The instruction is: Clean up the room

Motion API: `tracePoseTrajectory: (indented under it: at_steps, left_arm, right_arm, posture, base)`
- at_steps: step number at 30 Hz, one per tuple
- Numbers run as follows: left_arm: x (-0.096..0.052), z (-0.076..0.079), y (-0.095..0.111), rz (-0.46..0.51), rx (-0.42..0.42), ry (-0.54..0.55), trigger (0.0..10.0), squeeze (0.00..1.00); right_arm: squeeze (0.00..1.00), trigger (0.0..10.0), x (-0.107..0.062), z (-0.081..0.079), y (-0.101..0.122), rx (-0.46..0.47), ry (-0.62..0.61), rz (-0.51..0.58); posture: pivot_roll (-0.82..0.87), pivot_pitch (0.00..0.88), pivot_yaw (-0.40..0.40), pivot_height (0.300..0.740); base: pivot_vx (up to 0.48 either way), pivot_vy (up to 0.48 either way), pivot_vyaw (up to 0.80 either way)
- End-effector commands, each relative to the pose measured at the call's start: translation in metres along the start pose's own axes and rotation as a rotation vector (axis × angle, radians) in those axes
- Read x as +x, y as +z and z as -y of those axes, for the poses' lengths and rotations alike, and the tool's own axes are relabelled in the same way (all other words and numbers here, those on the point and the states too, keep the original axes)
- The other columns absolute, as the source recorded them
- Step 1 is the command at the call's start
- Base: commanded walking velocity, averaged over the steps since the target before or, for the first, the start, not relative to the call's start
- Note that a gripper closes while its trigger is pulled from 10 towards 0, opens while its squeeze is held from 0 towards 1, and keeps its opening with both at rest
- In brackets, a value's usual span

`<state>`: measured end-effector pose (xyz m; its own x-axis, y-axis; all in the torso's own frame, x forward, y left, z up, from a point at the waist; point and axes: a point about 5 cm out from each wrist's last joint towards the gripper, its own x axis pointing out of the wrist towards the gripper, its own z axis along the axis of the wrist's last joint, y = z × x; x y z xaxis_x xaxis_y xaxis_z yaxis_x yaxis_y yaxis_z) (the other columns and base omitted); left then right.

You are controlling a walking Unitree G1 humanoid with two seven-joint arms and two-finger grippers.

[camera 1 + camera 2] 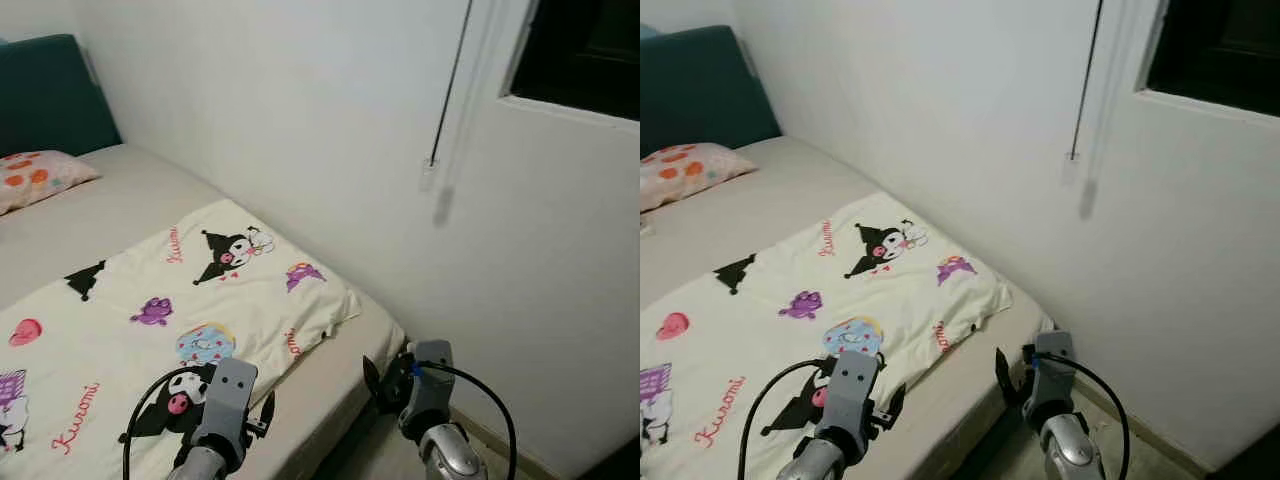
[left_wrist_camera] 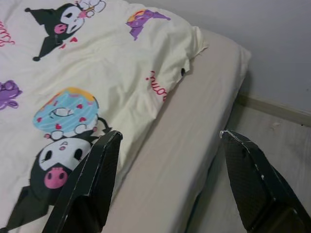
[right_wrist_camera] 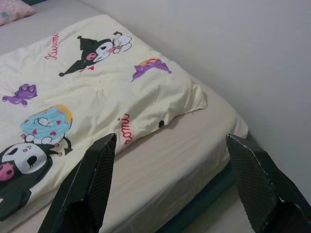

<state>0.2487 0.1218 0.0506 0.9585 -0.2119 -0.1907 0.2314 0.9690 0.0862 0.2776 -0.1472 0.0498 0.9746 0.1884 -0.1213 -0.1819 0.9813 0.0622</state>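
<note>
A cream blanket (image 1: pixel 170 300) printed with cartoon characters and the word "Kuromi" is spread over the near part of a bed (image 1: pixel 130 200). Its far right corner is seen slightly bunched up just short of the mattress edge, with a strip of beige sheet (image 2: pixel 194 145) left bare beside it. The blanket is lightly wrinkled near that corner, and a small dark spot is visible on its edge.

The left claw (image 2: pixel 167 182) is held above the near right edge of the bed, over the blanket's border; its two black fingers (image 2: pixel 90 184) are spread wide apart with nothing between them. The right claw (image 3: pixel 172 187) is held just off the bed's right side, above the mattress corner and the floor (image 2: pixel 272 141); its fingers (image 3: pixel 87 189) are likewise spread wide and nothing is gripped. Neither claw is touching the blanket or the sheet.

At the far left of the bed a pink pillow (image 1: pixel 35 178) with orange and red spots is laid against a dark teal headboard (image 1: pixel 45 95). A white wall (image 1: pixel 300 130) runs along the bed's right side. A thin dark rod (image 1: pixel 450 85) is seen hanging against it beside a dark window (image 1: pixel 585 45) at the upper right. A pale skirting board (image 2: pixel 274 107) is visible where wall and floor meet.
</note>
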Motion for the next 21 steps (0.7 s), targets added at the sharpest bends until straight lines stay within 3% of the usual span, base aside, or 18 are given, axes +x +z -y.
tracePoseTrajectory:
  at_steps: [1, 11, 15, 21]
  left_arm:
    - [-0.001, 0.0019, -0.0029, -0.017, 0.003, -0.006, 10.0, 0.0]
    - [-0.0012, 0.0026, -0.0029, -0.017, -0.002, -0.007, 10.0, 0.0]
    - [-0.0014, 0.0023, -0.0058, -0.046, -0.037, -0.001, 10.0, 0.0]
    - [-0.002, 0.0004, -0.0057, -0.046, -0.083, 0.007, 10.0, 0.0]
  right_arm:
    - [0.0, 10.0, -0.0036, 0.0024, -0.0065, 0.014, -0.015, -0.025]
    - [0.0, 10.0, -0.0039, 0.0024, -0.0065, 0.02, -0.014, -0.025]
    - [0.0, 10.0, -0.0038, 0.0022, -0.0064, 0.021, -0.013, -0.025]
    - [0.0, 10.0, -0.0024, 0.0016, -0.005, 0.022, -0.009, -0.022]
  posture:
    - [-0.06, 0.134, 0.018, 0.74]
    - [-0.06, 0.136, 0.016, 0.74]
    - [-0.06, 0.138, 0.015, 0.74]
    - [-0.06, 0.139, 0.013, 0.74]
  base:
    - [0.0, -0.48, 0.0]
    - [0.0, -0.48, 0.0]
    - [0.0, 0.0, 0.0]
    - [0.0, 0.48, 0.0]
